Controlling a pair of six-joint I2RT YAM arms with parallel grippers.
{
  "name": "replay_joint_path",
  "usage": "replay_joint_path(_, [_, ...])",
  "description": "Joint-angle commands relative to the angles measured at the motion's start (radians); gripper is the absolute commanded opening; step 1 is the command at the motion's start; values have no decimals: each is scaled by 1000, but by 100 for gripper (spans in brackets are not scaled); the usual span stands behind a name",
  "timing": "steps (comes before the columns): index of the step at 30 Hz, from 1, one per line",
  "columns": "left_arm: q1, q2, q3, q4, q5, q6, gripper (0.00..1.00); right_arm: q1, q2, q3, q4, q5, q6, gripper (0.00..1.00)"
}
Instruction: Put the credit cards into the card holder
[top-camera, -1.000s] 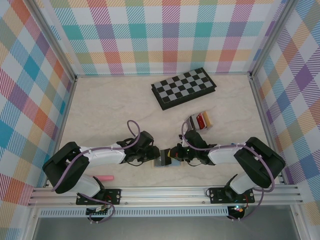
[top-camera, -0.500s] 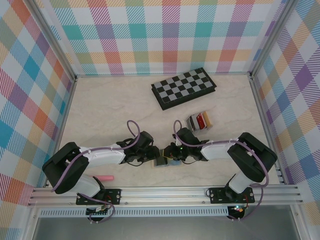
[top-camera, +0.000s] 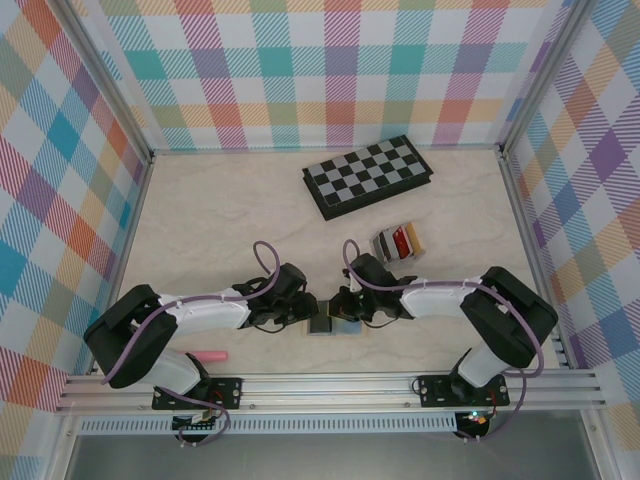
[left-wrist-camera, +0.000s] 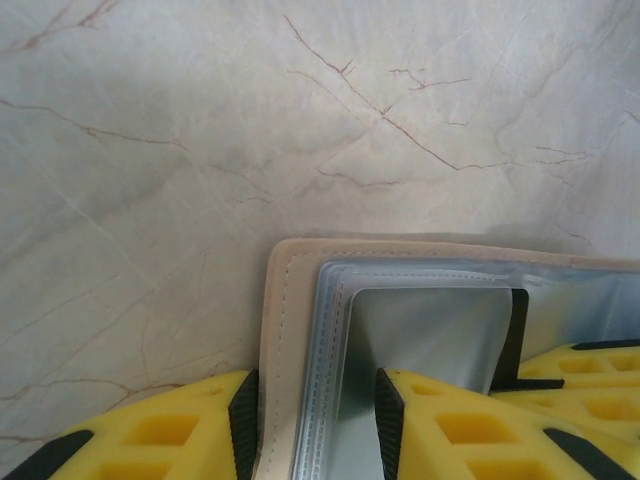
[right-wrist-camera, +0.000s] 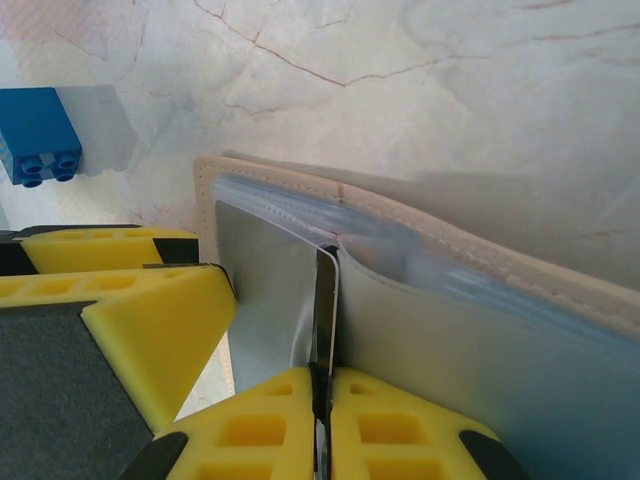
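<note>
Marble table (top-camera: 220, 230), card holder (left-wrist-camera: 290, 300) down at 6 o'clock: left gripper (left-wrist-camera: 317, 415) sits part open astride its edge, right gripper (right-wrist-camera: 323, 385) pinches a credit card (right-wrist-camera: 326, 300) at its pocket.

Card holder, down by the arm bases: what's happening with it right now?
The left jaws stand part open around one edge of the tan card holder. The right jaws are shut on a thin card, seen edge-on, with its end at the mouth of a grey inner pocket. More cards, a red one among them, sit farther back, not yet loaded.
</note>
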Motion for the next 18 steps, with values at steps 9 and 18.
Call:
replay_joint_path(9, [-20, 40, -26, 23, 26, -9, 40, 18, -28, 60, -150, 48, -78, 18])
replay_joint_path(18, [-21, 92, -48, 36, 21, -14, 34, 15, -44, 30, -299, 160, -80, 19])
